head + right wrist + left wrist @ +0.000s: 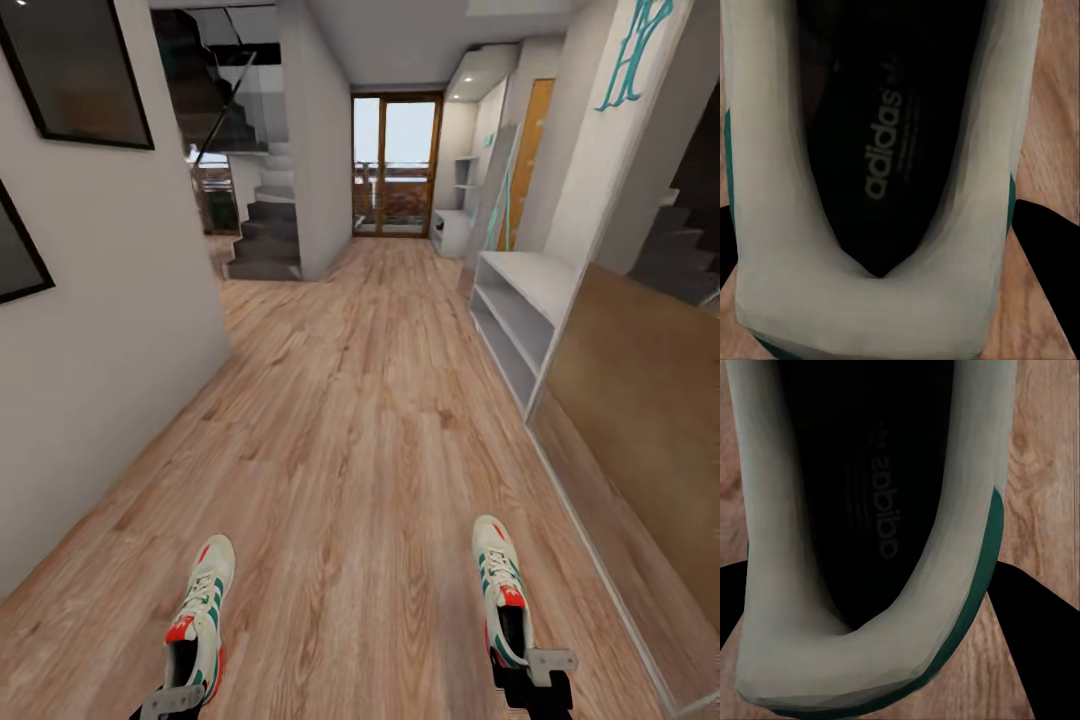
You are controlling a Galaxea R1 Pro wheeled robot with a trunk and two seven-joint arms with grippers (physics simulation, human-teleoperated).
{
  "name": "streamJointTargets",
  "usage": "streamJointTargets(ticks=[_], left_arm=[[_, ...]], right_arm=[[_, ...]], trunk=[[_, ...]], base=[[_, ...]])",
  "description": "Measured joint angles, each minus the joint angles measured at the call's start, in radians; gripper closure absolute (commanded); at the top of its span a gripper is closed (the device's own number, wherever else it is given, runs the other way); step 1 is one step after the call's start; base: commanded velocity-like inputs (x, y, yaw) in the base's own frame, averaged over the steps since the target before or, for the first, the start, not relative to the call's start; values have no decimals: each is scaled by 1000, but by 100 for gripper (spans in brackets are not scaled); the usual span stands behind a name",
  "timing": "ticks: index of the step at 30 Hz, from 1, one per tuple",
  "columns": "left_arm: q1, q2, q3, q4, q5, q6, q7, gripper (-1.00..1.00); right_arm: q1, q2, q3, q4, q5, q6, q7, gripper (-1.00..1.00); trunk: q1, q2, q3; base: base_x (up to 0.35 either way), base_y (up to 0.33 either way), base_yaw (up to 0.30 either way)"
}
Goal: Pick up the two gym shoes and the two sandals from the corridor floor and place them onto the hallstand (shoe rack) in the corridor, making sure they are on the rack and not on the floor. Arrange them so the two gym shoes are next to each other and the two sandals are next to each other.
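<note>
light wood-plank floor (340,450) bears the white hallstand (530,300) at right

A home hallway: wood-plank floor (340,420), a staircase (262,235), a glazed door (396,165), framed pictures (85,70) and a white shoe rack (520,310).

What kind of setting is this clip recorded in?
Most likely a home's entrance corridor, rendered in simulation: wood-plank floor, a staircase at the far left, a glazed door at the end, and a low white shoe rack along the right wall.
</note>
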Motion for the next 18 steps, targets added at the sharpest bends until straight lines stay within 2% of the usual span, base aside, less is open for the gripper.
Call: streamJointTargets(ticks=[14, 18], left_arm=[[0, 0, 1, 0, 0, 0, 0, 100], [0, 0, 0, 0, 0, 0, 0, 100]], right_arm=[[0, 0, 0, 15, 0, 0, 0, 100], [0, 1, 0, 16, 0, 1, 0, 100]], trunk=[[0, 0, 0], [0, 0, 0]], base=[[338, -72, -299], [339, -5, -139]])
